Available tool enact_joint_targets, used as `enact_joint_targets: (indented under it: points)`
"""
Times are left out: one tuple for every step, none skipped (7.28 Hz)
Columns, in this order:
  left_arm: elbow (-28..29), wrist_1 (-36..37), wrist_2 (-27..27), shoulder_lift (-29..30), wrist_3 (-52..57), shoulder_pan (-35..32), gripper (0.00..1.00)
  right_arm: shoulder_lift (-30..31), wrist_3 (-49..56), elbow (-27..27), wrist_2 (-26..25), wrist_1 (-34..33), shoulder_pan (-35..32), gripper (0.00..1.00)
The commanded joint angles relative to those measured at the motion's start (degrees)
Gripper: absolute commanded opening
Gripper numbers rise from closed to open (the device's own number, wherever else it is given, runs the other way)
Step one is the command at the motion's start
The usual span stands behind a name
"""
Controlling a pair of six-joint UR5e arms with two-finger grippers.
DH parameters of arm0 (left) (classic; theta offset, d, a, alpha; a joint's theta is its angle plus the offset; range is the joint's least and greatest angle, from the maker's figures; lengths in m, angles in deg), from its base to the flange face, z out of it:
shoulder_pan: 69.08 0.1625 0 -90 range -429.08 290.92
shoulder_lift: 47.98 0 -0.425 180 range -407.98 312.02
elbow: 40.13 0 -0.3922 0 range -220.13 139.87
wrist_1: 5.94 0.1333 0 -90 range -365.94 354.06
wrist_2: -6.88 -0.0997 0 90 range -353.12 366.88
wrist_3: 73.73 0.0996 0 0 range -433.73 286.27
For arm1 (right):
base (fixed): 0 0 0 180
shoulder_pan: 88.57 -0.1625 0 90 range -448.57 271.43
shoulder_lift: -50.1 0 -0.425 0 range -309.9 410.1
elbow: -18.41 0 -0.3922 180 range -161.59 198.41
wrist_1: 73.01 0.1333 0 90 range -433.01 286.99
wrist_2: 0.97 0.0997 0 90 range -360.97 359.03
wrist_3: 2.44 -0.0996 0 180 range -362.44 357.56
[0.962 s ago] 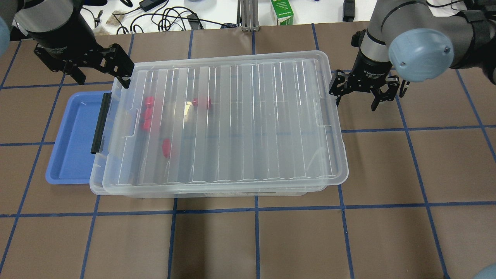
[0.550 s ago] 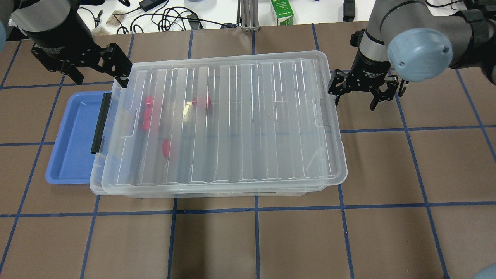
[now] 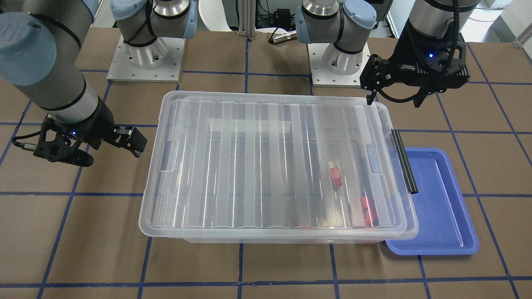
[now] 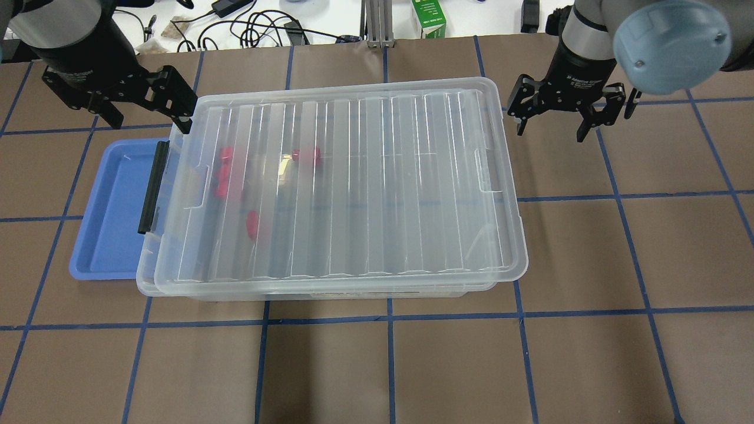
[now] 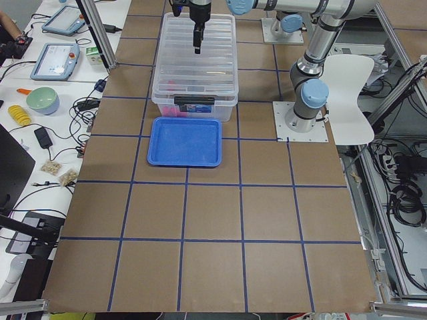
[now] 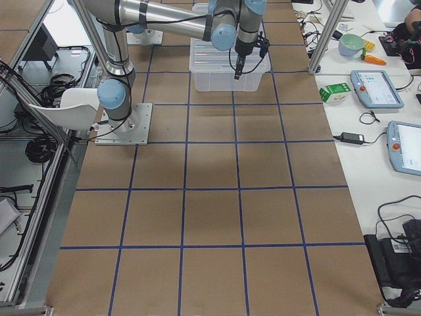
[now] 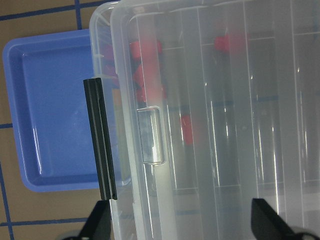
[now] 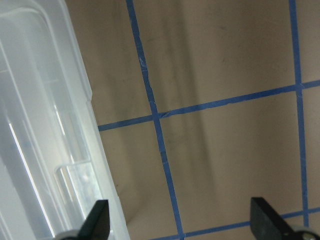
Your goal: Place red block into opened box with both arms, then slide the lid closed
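Observation:
The clear box (image 4: 145,278) stands mid-table with the ribbed clear lid (image 4: 365,188) lying flat over nearly all of it. Several red blocks (image 4: 306,155) show through the lid at the box's left end, also in the front view (image 3: 335,175) and the left wrist view (image 7: 227,44). My left gripper (image 4: 147,118) hangs open just off the lid's far-left corner, holding nothing. My right gripper (image 4: 551,131) is open and empty beside the far-right corner, apart from the lid. In the right wrist view the lid's edge (image 8: 45,150) lies left of the open fingers.
A blue tray (image 4: 112,206) lies partly under the box's left end, beside a black latch bar (image 4: 154,185). A green carton (image 4: 429,17) and cables lie beyond the far table edge. Brown table surface with a blue tape grid spreads in front and to the right.
My right gripper has drawn back from the lid's right end toward the far edge. My left gripper has shifted slightly away to the far left. The lid sits a touch further left.

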Motion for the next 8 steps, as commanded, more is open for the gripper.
enact_joint_targets:
  points:
    - [-0.09, -0.15, 0.01, -0.18, 0.01, 0.33, 1.00, 7.95, -0.05, -0.03, 0.24, 6.89, -0.26, 1.00]
    - [0.34, -0.06, 0.01, -0.18, 0.01, 0.41, 1.00, 12.34, 0.91, -0.38, 0.50, 11.72, -0.78, 1.00]
    - [-0.09, -0.32, 0.01, -0.27, 0.01, 0.41, 1.00, 14.04, 0.83, -1.95, 0.42, 13.33, -0.88, 1.00]
    - [-0.09, -0.33, 0.01, -0.36, 0.01, 0.33, 1.00, 13.97, 1.09, -4.84, 0.24, 13.26, -0.88, 1.00]
    - [0.00, -0.15, 0.01, -0.36, 0.01, 0.33, 1.00, 14.75, 1.10, -6.26, 0.15, 13.08, -0.79, 1.00]
    - [-0.09, -0.15, 0.01, -0.36, 0.01, 0.33, 1.00, 14.93, 1.10, -6.88, 0.15, 12.91, -0.79, 1.00]
    - [-0.09, -0.15, 0.18, -0.27, 0.01, 0.24, 1.00, 14.94, 1.10, -6.45, -0.02, 12.65, -0.79, 1.00]
    - [-0.09, -0.15, 0.18, 0.08, -0.08, 0.15, 1.00, 14.94, 1.18, -6.10, 0.33, 12.56, -0.79, 1.00]
